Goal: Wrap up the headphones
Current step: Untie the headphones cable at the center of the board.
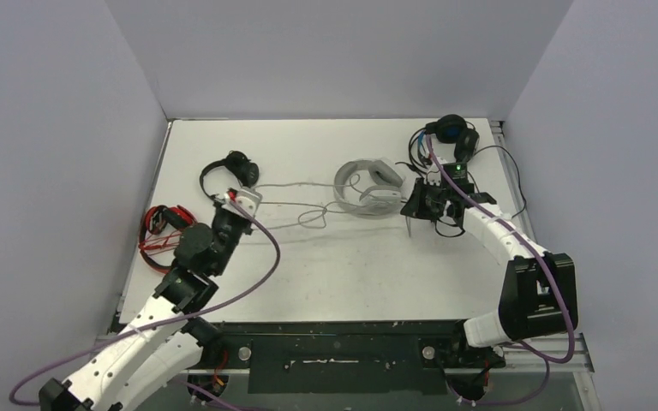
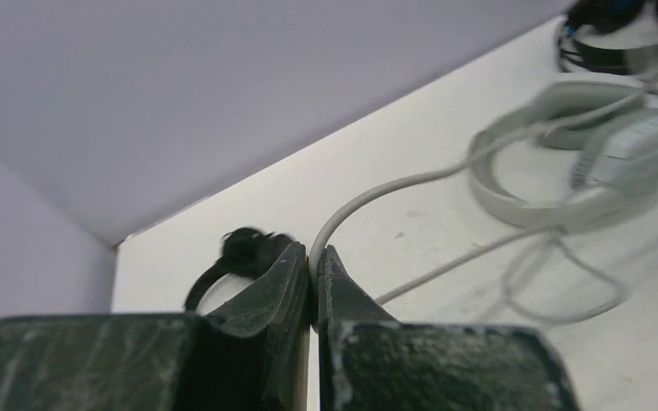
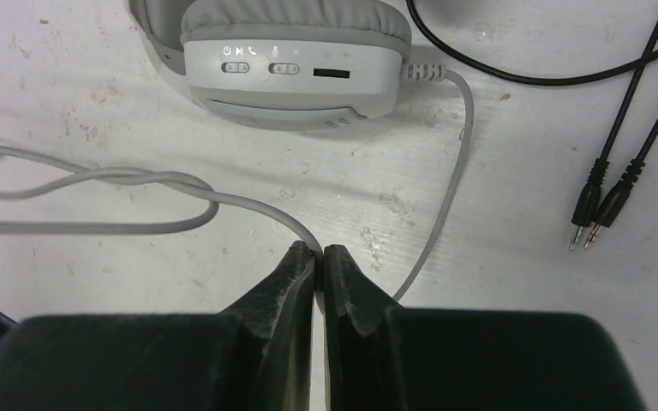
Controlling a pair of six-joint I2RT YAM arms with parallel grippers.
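The white-grey headset [image 1: 368, 188] lies at the table's centre right; it also shows in the left wrist view [image 2: 565, 145] and the right wrist view [image 3: 291, 60]. Its thin grey cable [image 1: 296, 184] runs left in loose loops. My left gripper [image 1: 242, 199] is shut on that cable [image 2: 394, 182], fingertips [image 2: 315, 253] pinching it beside the small black headset [image 1: 230, 171]. My right gripper [image 1: 415, 214] is shut on the same cable [image 3: 94, 227] just below the white earcup, its tips [image 3: 320, 250] above the table. The red-and-black headset [image 1: 163, 224] lies at far left, the black-and-blue one [image 1: 450, 137] at back right.
Thin black cables with two jack plugs [image 3: 600, 210] lie right of my right gripper. More black cable trails around the black-and-blue headset toward the table's right edge [image 1: 514, 180]. Grey walls enclose the table on three sides.
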